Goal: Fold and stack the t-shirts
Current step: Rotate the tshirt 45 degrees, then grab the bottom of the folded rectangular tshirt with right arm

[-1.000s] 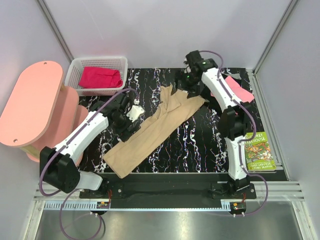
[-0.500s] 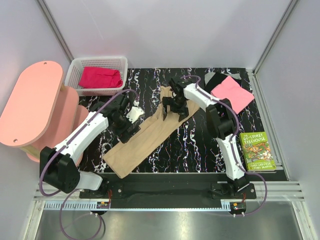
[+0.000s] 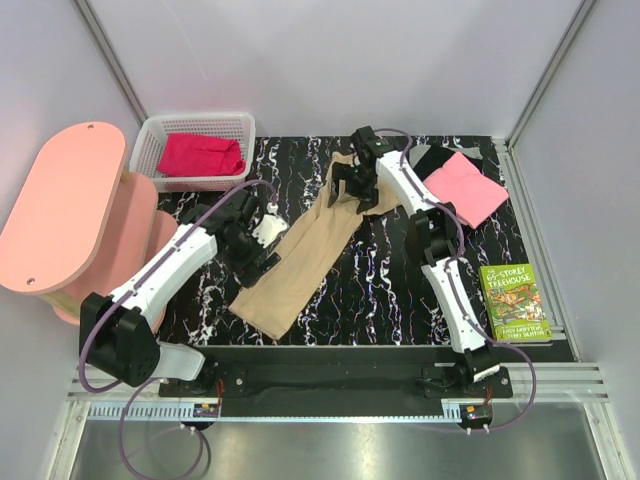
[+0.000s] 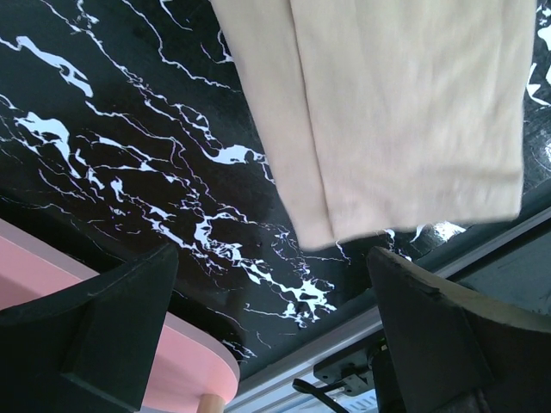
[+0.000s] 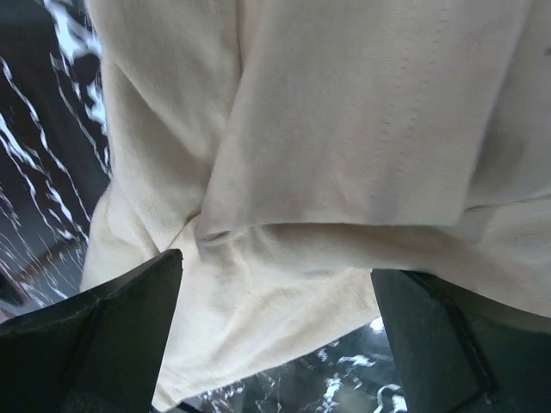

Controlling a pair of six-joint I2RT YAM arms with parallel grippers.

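The tan-beige t-shirt (image 3: 300, 265) lies folded into a long narrow strip, running diagonally across the black marbled table (image 3: 390, 280). My left gripper (image 3: 258, 245) is open at the strip's left edge; its wrist view (image 4: 271, 258) shows the shirt's near end (image 4: 405, 112) above bare table. My right gripper (image 3: 350, 190) is open over the strip's far end, with cloth (image 5: 344, 129) between its fingers (image 5: 112, 335). The pink t-shirt (image 3: 462, 188) lies folded at the back right, partly on the black t-shirt (image 3: 432, 158). The magenta-red t-shirt (image 3: 200, 155) is in the white basket (image 3: 150, 135).
A pink oval side table (image 3: 60, 205) stands off the left edge and also shows in the left wrist view (image 4: 52, 301). A green paperback book (image 3: 513, 300) lies at the right front. The table's front rail (image 4: 413, 292) is near the shirt's end.
My right arm lowered to the shirt's far end. The shirt's near end has shifted to the right and back. The left gripper barely moved.
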